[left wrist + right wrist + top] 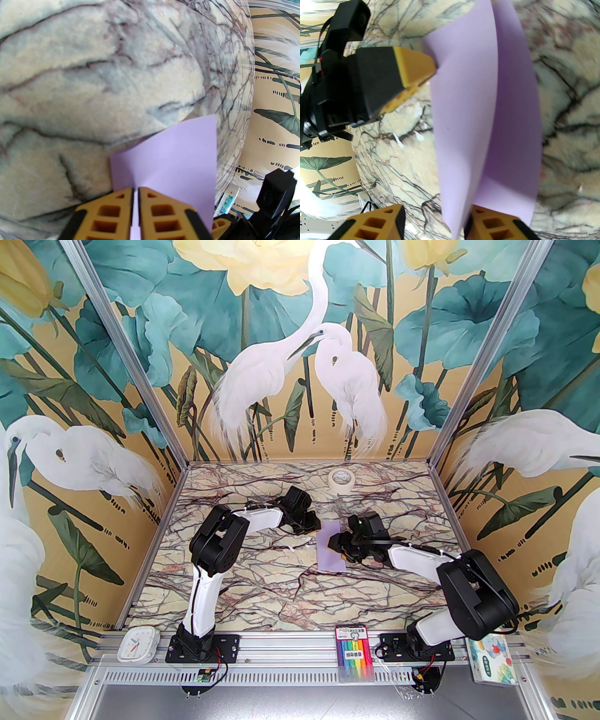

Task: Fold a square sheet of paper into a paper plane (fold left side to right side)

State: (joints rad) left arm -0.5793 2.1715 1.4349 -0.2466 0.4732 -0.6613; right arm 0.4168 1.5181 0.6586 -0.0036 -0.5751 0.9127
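The square sheet of paper [331, 549] is pale lavender and lies mid-table, doubled over into a narrow upright strip with one flap raised off the marble. My left gripper [316, 528] is shut on the sheet's left edge [173, 159]; its yellow fingers [152, 201] are nearly touching, with paper showing in the slit between them. My right gripper [336, 540] hovers over the strip, open. In the right wrist view the curved flap [468, 105] runs between its spread fingers [494, 222], and the left gripper's fingertip [414, 65] is pressed to the sheet's edge. A paper plane is out of view.
A white tape roll [341, 480] sits near the back wall. On the front rail are a white clock [137, 644], a marker pack [355, 652] and a colourful tissue pack [490, 659]. Bare marble [262, 596] stretches in front of the sheet.
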